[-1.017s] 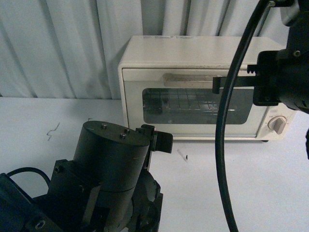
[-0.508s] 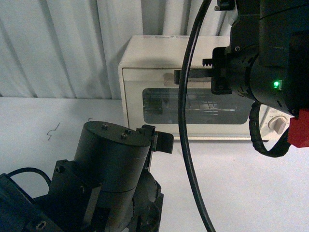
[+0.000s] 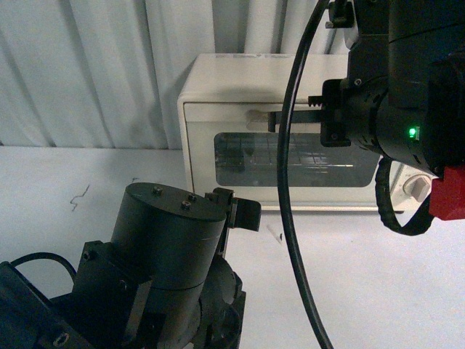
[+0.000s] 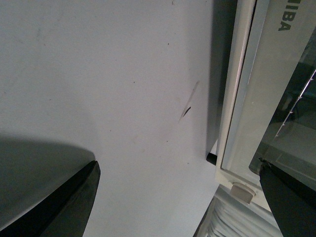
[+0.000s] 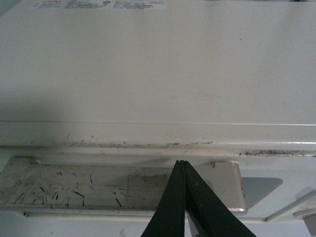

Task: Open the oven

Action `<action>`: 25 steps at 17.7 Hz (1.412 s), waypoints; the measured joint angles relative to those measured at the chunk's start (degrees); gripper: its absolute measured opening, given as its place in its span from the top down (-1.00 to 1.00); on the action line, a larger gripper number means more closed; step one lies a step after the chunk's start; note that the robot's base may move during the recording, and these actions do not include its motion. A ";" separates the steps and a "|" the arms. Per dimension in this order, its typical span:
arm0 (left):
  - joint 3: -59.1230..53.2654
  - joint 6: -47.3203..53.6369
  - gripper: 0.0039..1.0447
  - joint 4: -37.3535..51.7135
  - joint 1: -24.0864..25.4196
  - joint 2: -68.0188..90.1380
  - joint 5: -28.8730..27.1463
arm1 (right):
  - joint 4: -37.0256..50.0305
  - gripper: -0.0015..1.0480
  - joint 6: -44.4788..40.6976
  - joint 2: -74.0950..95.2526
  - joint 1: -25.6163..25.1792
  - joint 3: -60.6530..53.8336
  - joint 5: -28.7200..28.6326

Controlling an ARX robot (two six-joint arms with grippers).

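The cream-white oven [image 3: 240, 80] stands at the back of the table with its glass door [image 3: 247, 156] closed. Its flat bar handle [image 3: 256, 116] runs along the top of the door. My right gripper [image 3: 273, 121] is shut with nothing in it, its tips level with the handle's front. In the right wrist view the closed tips [image 5: 181, 165] lie over the handle [image 5: 98, 185], near its end, below the oven top [image 5: 158, 64]. My left gripper [image 3: 245, 212] hangs low before the oven. Its jaws [image 4: 177, 207] stand open over bare table by the oven's bottom corner [image 4: 232, 148].
A white curtain [image 3: 87, 73] hangs behind the white table [image 3: 392, 276]. The right arm's black cable [image 3: 287, 218] loops down across the oven front. A beige knob [image 3: 415, 187] sits at the oven's lower right. Small dark marks [image 3: 78, 196] dot the table.
The right arm has swung left across the oven front, bringing its shut tips from the door's right side to the handle. The left arm has not moved.
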 joint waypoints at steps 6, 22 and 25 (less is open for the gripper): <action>0.00 0.00 -0.88 0.00 0.00 0.00 0.02 | 0.09 0.96 0.79 1.49 -0.63 1.49 -1.18; -0.07 0.07 -0.88 -0.04 0.00 0.02 0.26 | -5.73 0.96 -0.59 -33.29 2.43 -28.94 6.88; -0.07 0.04 -0.88 -0.07 0.00 0.02 0.26 | -10.82 0.96 -1.86 -42.25 1.90 -31.17 9.64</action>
